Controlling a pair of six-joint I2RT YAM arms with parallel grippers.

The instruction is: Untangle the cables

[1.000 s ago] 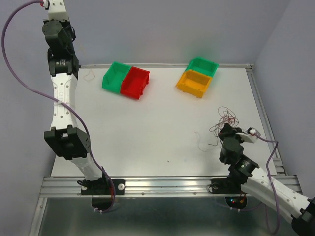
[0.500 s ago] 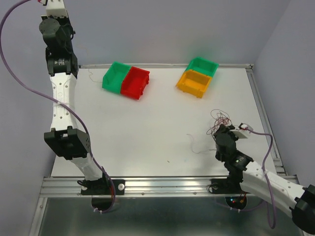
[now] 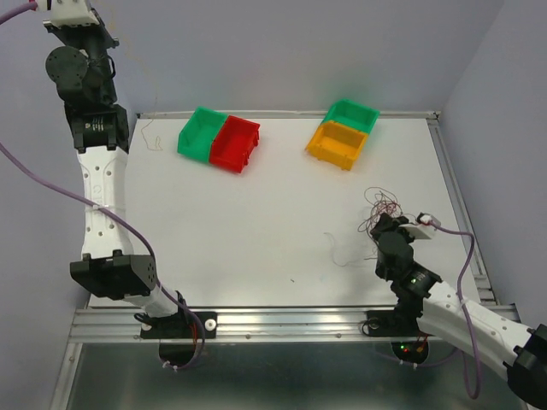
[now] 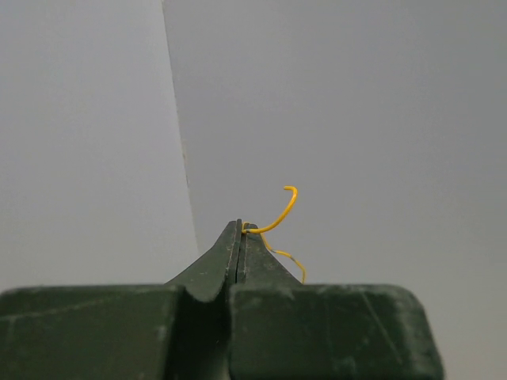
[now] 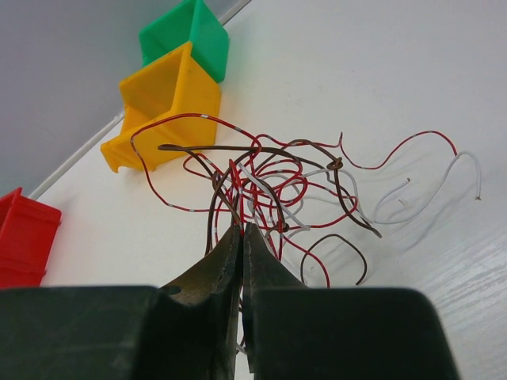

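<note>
The cables (image 5: 277, 178) are a small tangle of dark red, brown and white strands lying on the white table at the right (image 3: 383, 205). My right gripper (image 5: 240, 227) is shut on several strands at the near edge of the tangle, low over the table (image 3: 385, 226). One thin strand (image 3: 340, 253) trails left of it on the table. My left gripper (image 4: 242, 226) is shut on a single yellow strand (image 4: 279, 215), which curls up and right against a bare wall. The left arm (image 3: 98, 171) reaches high at the far left. A thin strand (image 3: 149, 137) shows below it.
A green bin (image 3: 197, 132) and a red bin (image 3: 236, 143) stand together at the back left. A yellow bin (image 3: 335, 143) and another green bin (image 3: 352, 114) stand at the back right. The table's raised right rim (image 3: 457, 196) runs close to the tangle.
The left arm has lifted higher and swung left with its yellow strand. The right gripper shifted slightly left with the tangle, and the trailing strand slid left.
</note>
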